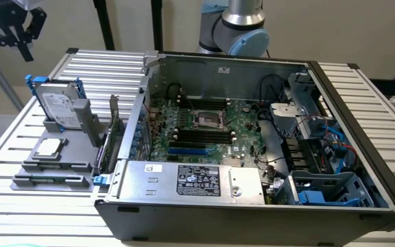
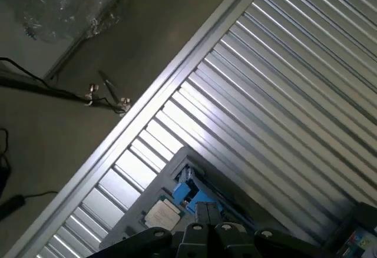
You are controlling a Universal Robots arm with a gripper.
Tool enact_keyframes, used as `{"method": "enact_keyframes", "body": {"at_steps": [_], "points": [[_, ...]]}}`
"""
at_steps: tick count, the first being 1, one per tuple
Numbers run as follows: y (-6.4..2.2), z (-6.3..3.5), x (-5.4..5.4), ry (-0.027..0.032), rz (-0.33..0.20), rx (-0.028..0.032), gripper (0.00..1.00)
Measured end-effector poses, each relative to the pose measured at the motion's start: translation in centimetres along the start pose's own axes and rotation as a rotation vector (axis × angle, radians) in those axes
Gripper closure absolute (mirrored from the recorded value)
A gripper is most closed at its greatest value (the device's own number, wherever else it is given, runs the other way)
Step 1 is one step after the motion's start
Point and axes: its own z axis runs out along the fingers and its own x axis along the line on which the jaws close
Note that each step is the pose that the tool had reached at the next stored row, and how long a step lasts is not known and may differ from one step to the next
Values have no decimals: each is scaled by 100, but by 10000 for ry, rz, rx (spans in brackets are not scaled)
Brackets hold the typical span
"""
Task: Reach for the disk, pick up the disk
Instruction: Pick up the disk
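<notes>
The disk (image 1: pixel 55 104) is a silver-grey hard drive with a white label in a blue carrier. It leans upright in a slot at the back of a grey tray (image 1: pixel 50 180), at the exterior view's left. My black gripper (image 1: pixel 12 33) hangs high above the table's far left corner, well above and behind the disk, touching nothing. In the wrist view the gripper (image 2: pixel 206 237) body lies along the edge, and the disk (image 2: pixel 189 194) with its blue carrier is seen just past it, far below.
A small square silver chip (image 1: pixel 49 147) lies on the grey tray in front of the disk. An open computer case (image 1: pixel 252 154) holding a big silver box with a black label (image 1: pixel 197 180) covers the slatted metal table (image 1: pixel 362 92). Floor with cables (image 2: pixel 88 96) lies beyond the table's edge.
</notes>
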Motion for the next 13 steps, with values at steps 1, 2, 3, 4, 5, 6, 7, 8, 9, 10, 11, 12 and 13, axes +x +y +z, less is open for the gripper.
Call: {"method": "enact_keyframes", "body": {"at_steps": [1, 2, 3, 4, 5, 6, 7, 8, 9, 10, 11, 12, 13], "points": [[0, 0, 0, 7, -180, 0, 89], [0, 0, 0, 14, -359, 0, 89], [0, 0, 0, 21, -550, 0, 89], [0, 0, 0, 27, -714, 0, 89], [0, 0, 0, 34, -898, 0, 89], [0, 0, 0, 41, -1095, 0, 89], [0, 0, 0, 48, -1274, 0, 89], [0, 0, 0, 55, -1454, 1, 89], [0, 0, 0, 62, -1634, 0, 89], [0, 0, 0, 69, -1819, 1, 89], [0, 0, 0, 76, -1999, 1, 89], [0, 0, 0, 82, -2183, 1, 89], [0, 0, 0, 89, -2364, 1, 89]]}}
